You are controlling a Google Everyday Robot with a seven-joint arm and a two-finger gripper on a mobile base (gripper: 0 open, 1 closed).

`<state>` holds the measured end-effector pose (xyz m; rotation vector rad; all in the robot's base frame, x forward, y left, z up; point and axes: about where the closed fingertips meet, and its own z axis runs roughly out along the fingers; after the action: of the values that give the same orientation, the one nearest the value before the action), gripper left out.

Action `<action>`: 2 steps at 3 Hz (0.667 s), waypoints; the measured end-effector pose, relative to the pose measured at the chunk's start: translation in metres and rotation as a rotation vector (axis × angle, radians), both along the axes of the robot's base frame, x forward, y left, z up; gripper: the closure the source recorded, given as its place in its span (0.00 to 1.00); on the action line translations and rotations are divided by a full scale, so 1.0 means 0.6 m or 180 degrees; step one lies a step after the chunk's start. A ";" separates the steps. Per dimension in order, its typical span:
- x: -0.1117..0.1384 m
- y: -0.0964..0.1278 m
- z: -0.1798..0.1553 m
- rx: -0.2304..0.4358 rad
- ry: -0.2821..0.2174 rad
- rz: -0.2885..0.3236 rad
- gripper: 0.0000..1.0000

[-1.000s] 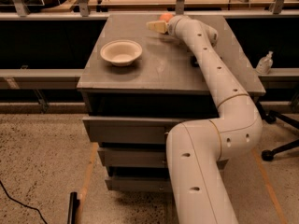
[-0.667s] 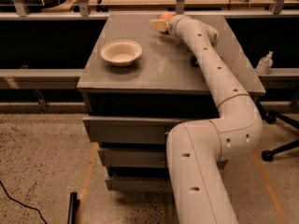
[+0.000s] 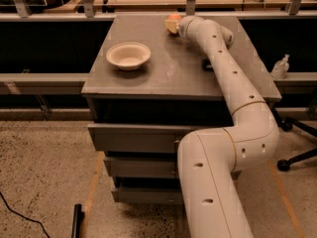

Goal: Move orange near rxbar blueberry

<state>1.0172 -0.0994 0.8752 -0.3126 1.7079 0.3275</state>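
Directly at jaws, orange (image 3: 171,22), far end of table (image 3: 148,81).

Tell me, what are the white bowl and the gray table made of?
The white bowl looks like paper or thin plastic: cream, matte, with a thin rim. I can't tell which. The table top looks like gray laminate or painted metal, smooth with a faint sheen. The gripper is at the table's far edge, beside the orange.

Bowl (image 3: 128,56) on table (image 3: 163,81) left; tool (image 3: 173,27) at orange (image 3: 172,18), far edge; rxbar blueberry (image 3: 206,64) right, nearer.
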 end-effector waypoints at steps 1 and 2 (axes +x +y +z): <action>-0.007 0.013 0.004 0.0005 0.0013 0.0099 0.87; -0.030 0.019 0.051 -0.0031 -0.0057 0.0258 1.00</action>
<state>0.9993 -0.0878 0.9060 -0.3918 1.6825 0.3750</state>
